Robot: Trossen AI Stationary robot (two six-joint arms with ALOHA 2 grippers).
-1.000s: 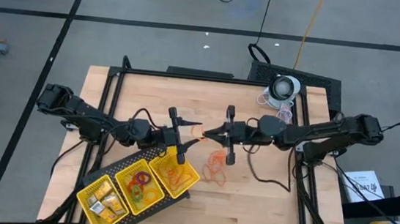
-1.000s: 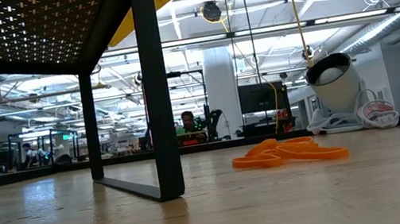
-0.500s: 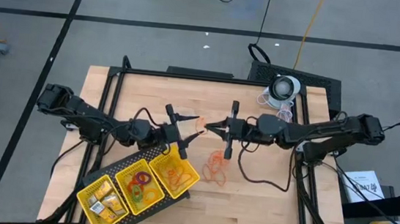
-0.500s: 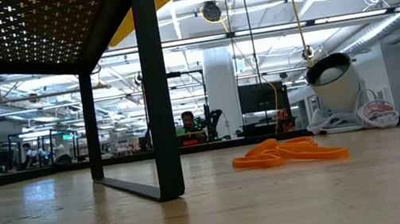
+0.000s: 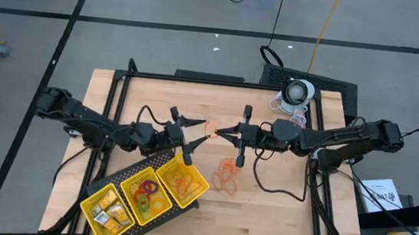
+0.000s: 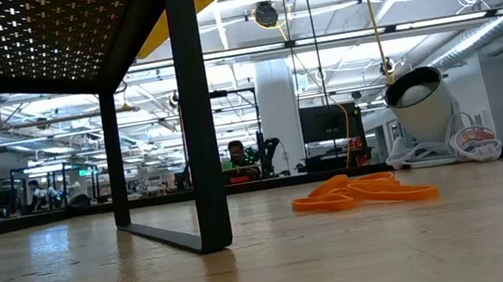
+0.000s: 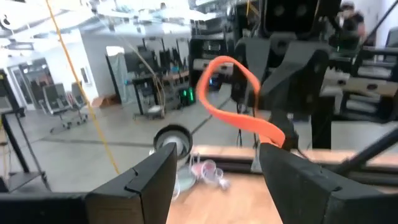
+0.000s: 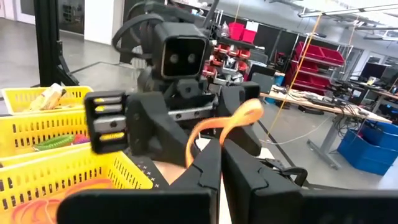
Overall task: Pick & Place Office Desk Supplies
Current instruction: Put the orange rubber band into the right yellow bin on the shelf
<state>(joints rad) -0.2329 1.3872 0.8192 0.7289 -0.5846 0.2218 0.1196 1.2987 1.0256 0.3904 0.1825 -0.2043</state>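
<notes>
Orange rubber band [image 7: 239, 109] is hanging in mid-air between the two arms, above the middle of the tabletop [image 5: 278, 209]. The right gripper [image 5: 218, 131] is pinching one end of it, jaws pressed together on the strip. The left gripper [image 5: 191, 128] is facing it just beside, jaws standing apart on either side of the free loop, gripping nothing.

Looking at how the band is drooping and curling, I'm guessing it is feather-light, floppy and stretchy, likely to spring or twist once freed. The best hold seems to be across the arched loop, clear of the other gripper's tips.

More orange bands [image 5: 225, 174] are lying in a loose heap on the wood, near the yellow tray [image 5: 201, 187], whose end compartment is holding bands and whose others are holding coloured rings [image 5: 145, 192] and gold blocks [image 5: 109, 211].
</notes>
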